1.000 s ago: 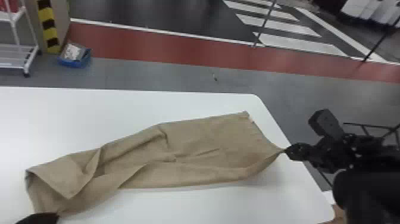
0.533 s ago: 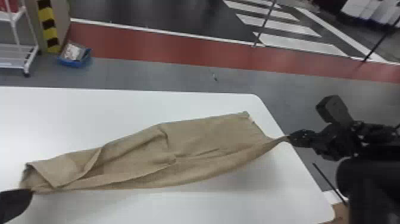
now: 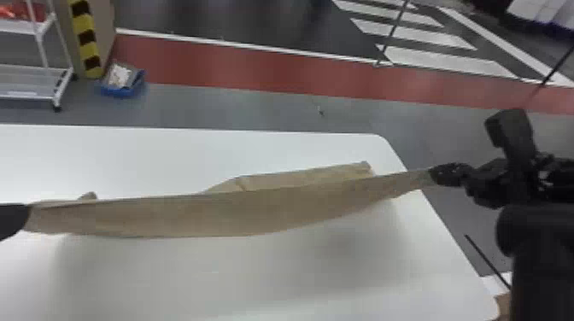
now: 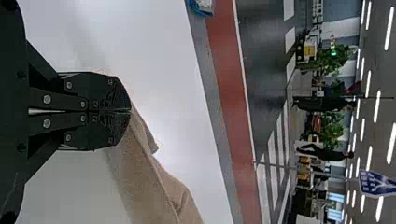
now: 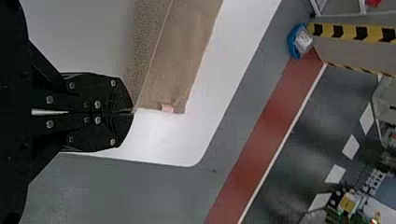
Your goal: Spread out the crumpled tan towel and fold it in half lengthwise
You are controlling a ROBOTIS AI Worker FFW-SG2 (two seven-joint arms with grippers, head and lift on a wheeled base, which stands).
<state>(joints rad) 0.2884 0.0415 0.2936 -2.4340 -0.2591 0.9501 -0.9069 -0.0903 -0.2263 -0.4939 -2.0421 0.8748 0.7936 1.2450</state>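
Presently, the towel: my tan towel [image 3: 213,213] is stretched between my two grippers over the white table [image 3: 277,277], its near edge raised in a long, nearly level band, with more cloth showing behind it.
My left gripper: at the head view's left edge [image 3: 23,215], I pinch one end of the towel; in the left wrist view my fingertips are pressed together [image 4: 130,111], with the cloth running away from them.
My right gripper: beyond the table's right edge [image 3: 433,174], I pinch the other end, drawn out to a narrow point; the right wrist view shows my fingers closed on a corner [image 5: 134,111].
Small tag: a pinkish tag [image 5: 166,108] sits on the towel's short edge, near another corner.
Changed cloth: half a second ago the near edge sagged low across the towel; I have since lifted it, and the band now covers much of the folds behind.
Changed grippers: both of mine have risen with that edge.
Blue bin: on the floor past the table, the bin [image 3: 115,91] holds something whitish [image 3: 119,76], too blurred to name.
White rack: farther left, the rack [image 3: 34,97] has red things [image 3: 13,13] on its upper shelf.
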